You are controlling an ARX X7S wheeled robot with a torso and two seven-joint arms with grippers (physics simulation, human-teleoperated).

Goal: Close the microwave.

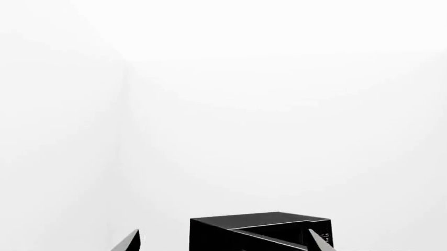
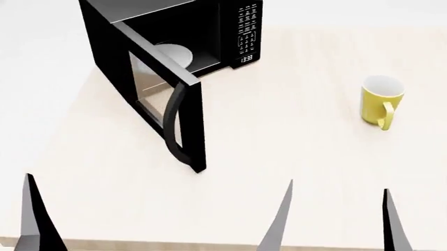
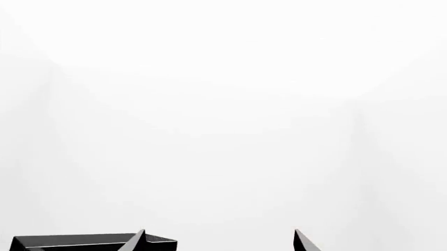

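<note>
The glossy black microwave (image 2: 234, 31) stands at the table's far left. Its windowed door (image 2: 150, 86) hangs wide open, swung out toward me, with the curved handle (image 2: 172, 123) near the free edge. Inside lies the white turntable plate (image 2: 176, 54). The keypad (image 2: 246, 29) and clock display face front. My left gripper (image 1: 224, 231) is open and empty, well short of the microwave (image 1: 258, 230); in the head view only one of its fingers (image 2: 31, 214) shows, at the near left. My right gripper (image 2: 338, 186) is open and empty over the near table edge, with the microwave (image 3: 77, 241) far off.
A yellow mug (image 2: 380, 99) stands upright at the right of the light wooden table (image 2: 279, 130). White walls surround the table. The table's front edge runs just beneath my fingers.
</note>
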